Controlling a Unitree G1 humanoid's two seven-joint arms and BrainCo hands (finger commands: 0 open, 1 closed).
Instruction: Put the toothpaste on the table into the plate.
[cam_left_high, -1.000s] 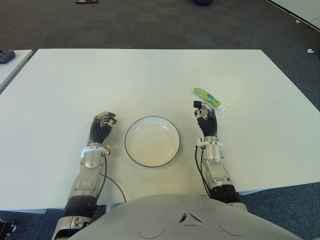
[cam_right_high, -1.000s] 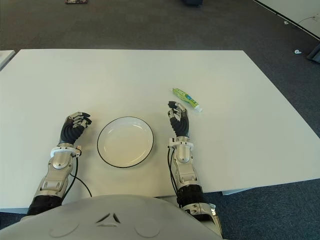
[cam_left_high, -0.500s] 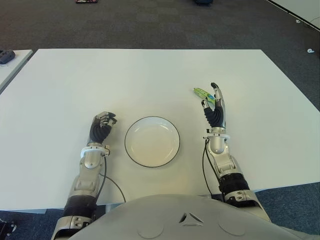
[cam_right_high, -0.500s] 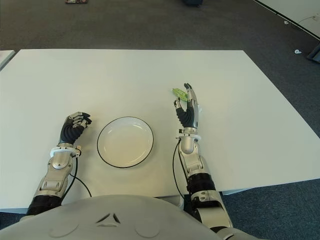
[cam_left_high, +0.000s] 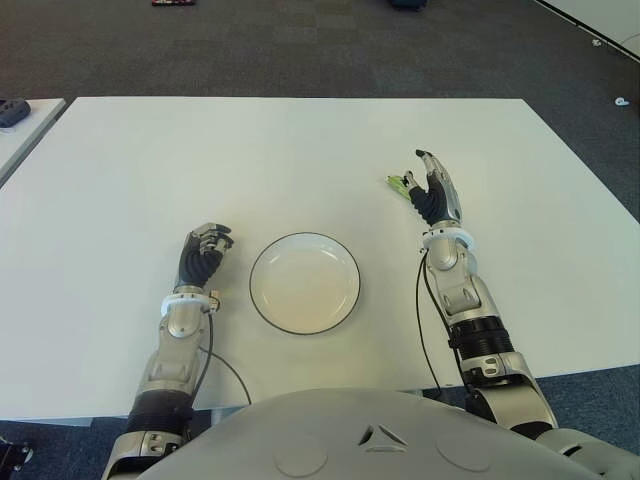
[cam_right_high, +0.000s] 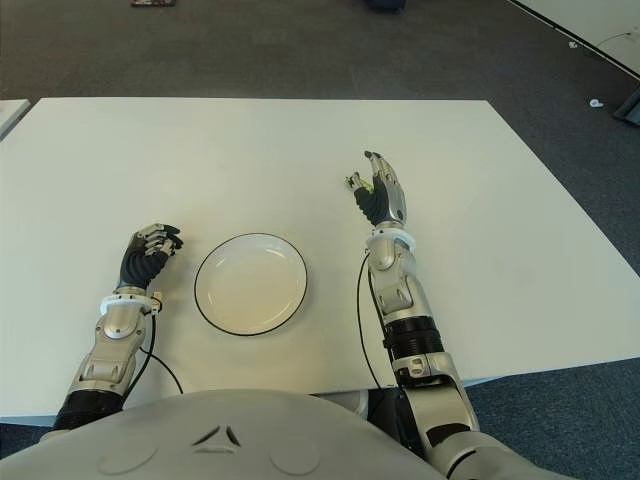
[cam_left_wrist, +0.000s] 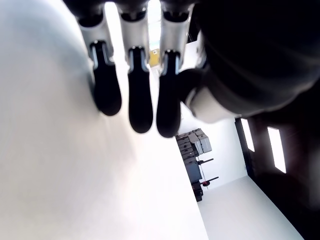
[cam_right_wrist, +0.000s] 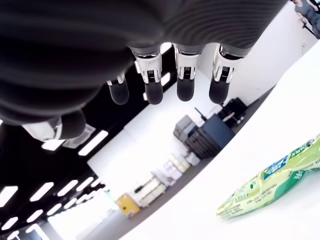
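A green toothpaste tube (cam_right_wrist: 270, 185) lies on the white table (cam_left_high: 250, 160), right of the plate and farther from me. In the eye views only its left end (cam_left_high: 397, 182) shows past my right hand. My right hand (cam_left_high: 432, 188) hovers just over the tube, its fingers (cam_right_wrist: 185, 87) straight and spread, holding nothing. The white plate (cam_left_high: 304, 283) with a dark rim sits in front of me, with nothing in it. My left hand (cam_left_high: 205, 250) shows left of the plate, its fingers (cam_left_wrist: 135, 95) curled and holding nothing.
Dark carpet (cam_left_high: 300, 50) lies beyond the table's far edge. The corner of a second white table (cam_left_high: 25, 125) with a dark object (cam_left_high: 12, 110) on it shows at the far left. The table's right edge (cam_left_high: 590, 170) runs well to the right of my right arm.
My right hand has lifted from beside the plate, moved forward over the toothpaste and uncurled its fingers. The left hand and plate have not moved.
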